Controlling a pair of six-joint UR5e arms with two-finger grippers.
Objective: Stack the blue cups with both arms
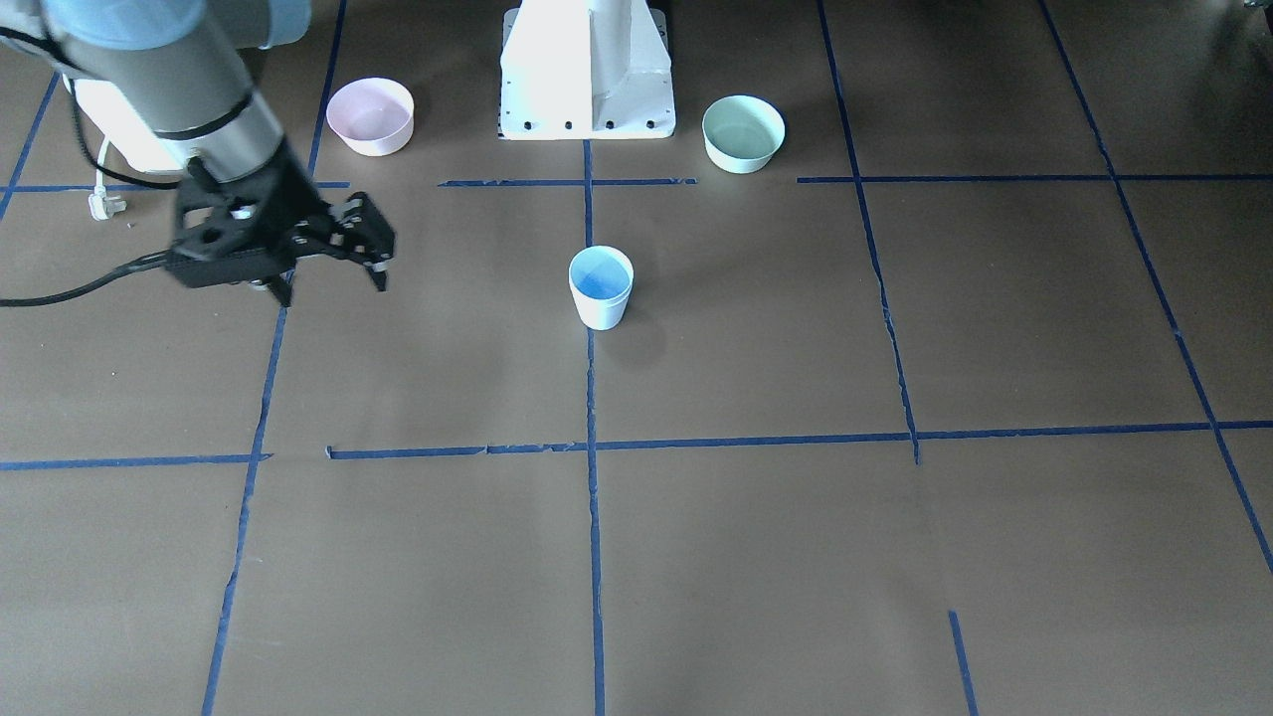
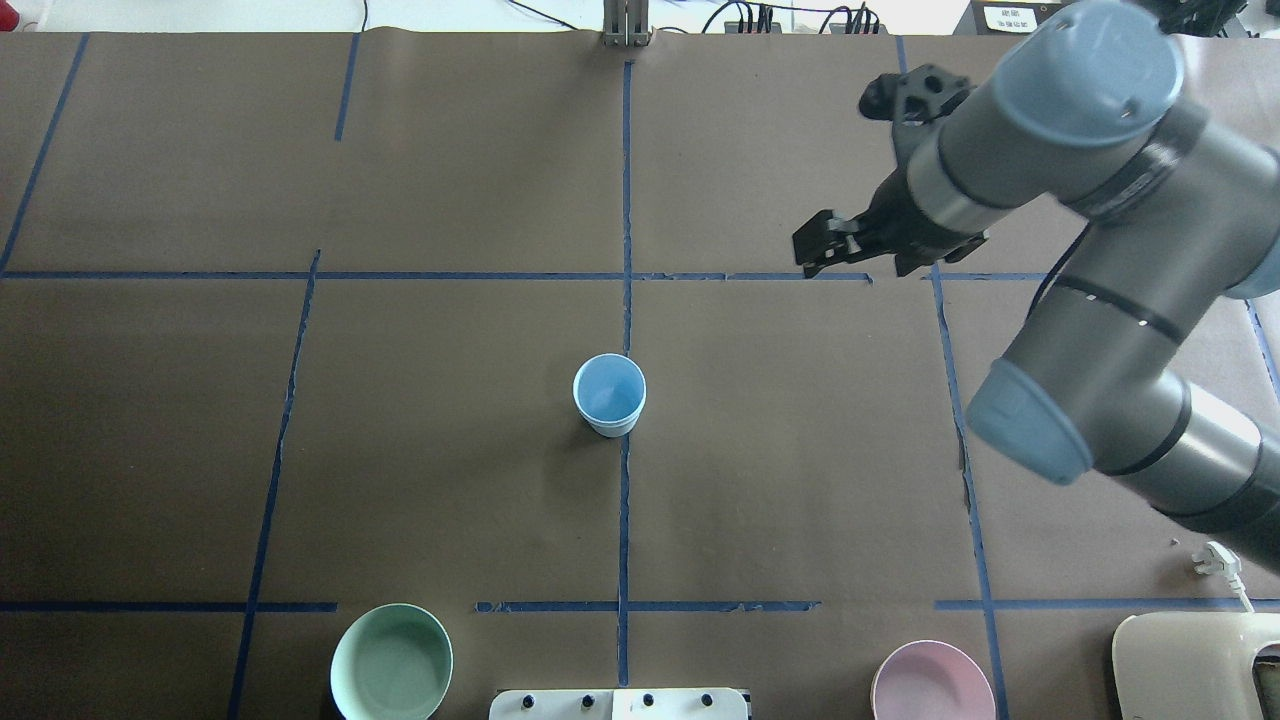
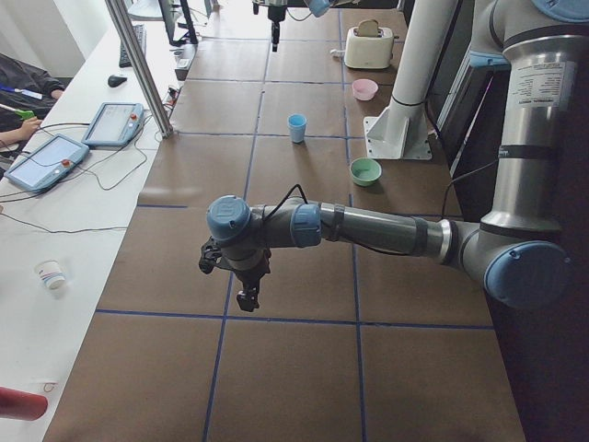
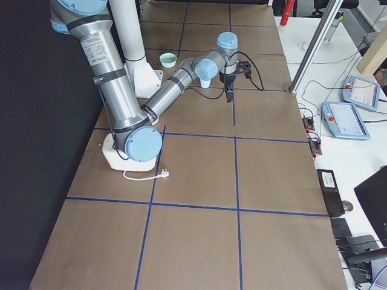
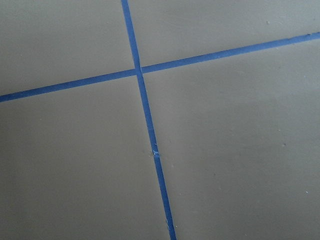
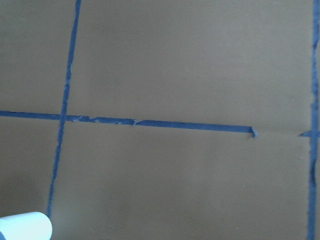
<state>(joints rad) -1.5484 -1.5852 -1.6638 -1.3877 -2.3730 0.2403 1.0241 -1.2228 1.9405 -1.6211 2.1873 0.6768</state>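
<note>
One pale blue cup [image 1: 601, 286] stands upright at the table's middle, on the centre tape line; it also shows in the overhead view [image 2: 610, 393], the exterior left view [image 3: 296, 127] and as a rim in the right wrist view [image 6: 24, 226]. I see no second separate cup; I cannot tell whether one is nested inside. My right gripper [image 1: 333, 288] hangs open and empty above the table, well off to the cup's side [image 2: 860, 262]. My left gripper [image 3: 248, 295] shows only in the exterior left view, far from the cup; I cannot tell whether it is open or shut.
A pink bowl [image 1: 371, 115] and a mint-green bowl [image 1: 743, 132] stand either side of the white pedestal base [image 1: 587, 89]. A white plug [image 2: 1215, 560] and a white appliance [image 2: 1195, 665] lie by the right arm's base. Blue tape lines cross the brown tabletop.
</note>
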